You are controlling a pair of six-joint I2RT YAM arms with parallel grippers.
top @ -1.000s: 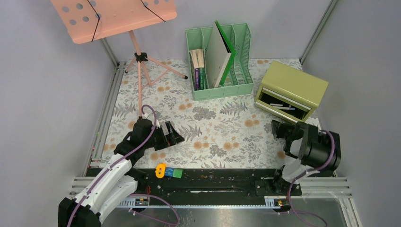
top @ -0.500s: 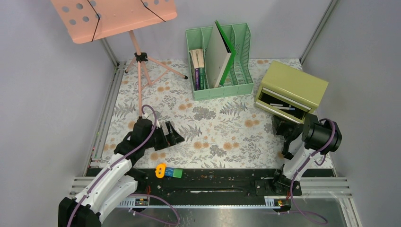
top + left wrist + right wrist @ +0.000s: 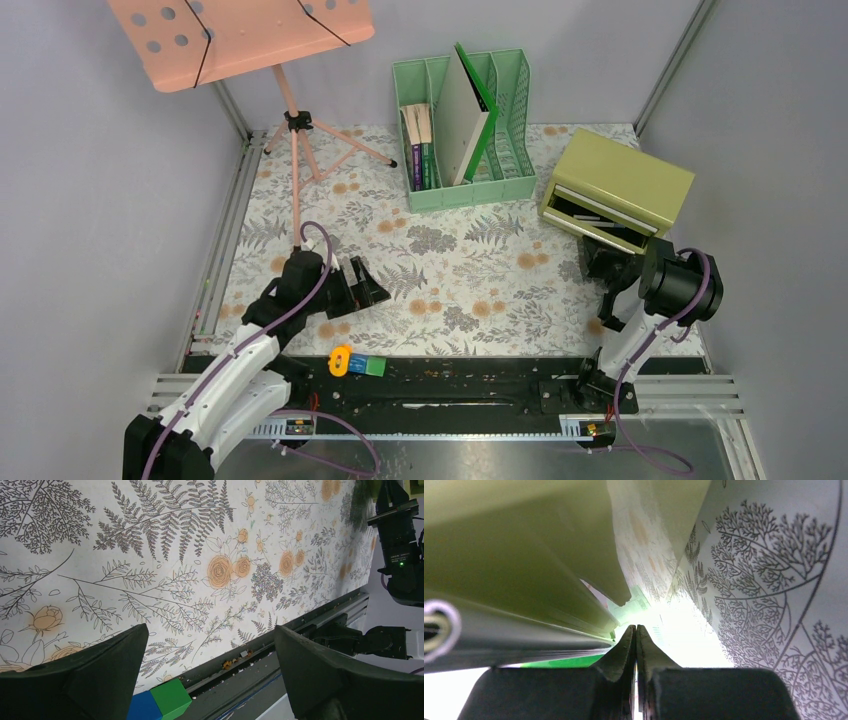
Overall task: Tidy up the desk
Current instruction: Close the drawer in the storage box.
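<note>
The desk [image 3: 450,270] is a tabletop in pale cloth with ferns and orange flowers; it also fills the left wrist view [image 3: 165,555]. My left gripper [image 3: 362,283] rests open and empty low over the front left of the cloth; its jaws stand wide apart in the left wrist view [image 3: 210,675]. My right gripper [image 3: 598,258] is shut, with nothing between its fingers [image 3: 636,645]. Its tips are pressed against the front of the olive-green drawer box [image 3: 615,190], whose lower drawer [image 3: 592,222] stands a little open. The drawer front [image 3: 519,580] looms beside the tips.
A mint file rack [image 3: 465,125] with books stands at the back centre. A pink music stand [image 3: 290,110] stands at the back left. An orange ring with blue and green blocks [image 3: 358,364] lies on the front rail; the blocks also show in the left wrist view [image 3: 161,702].
My right gripper has moved forward from the front right of the cloth up against the drawer box, and the open lower drawer has slid further in. The left arm has not moved.
</note>
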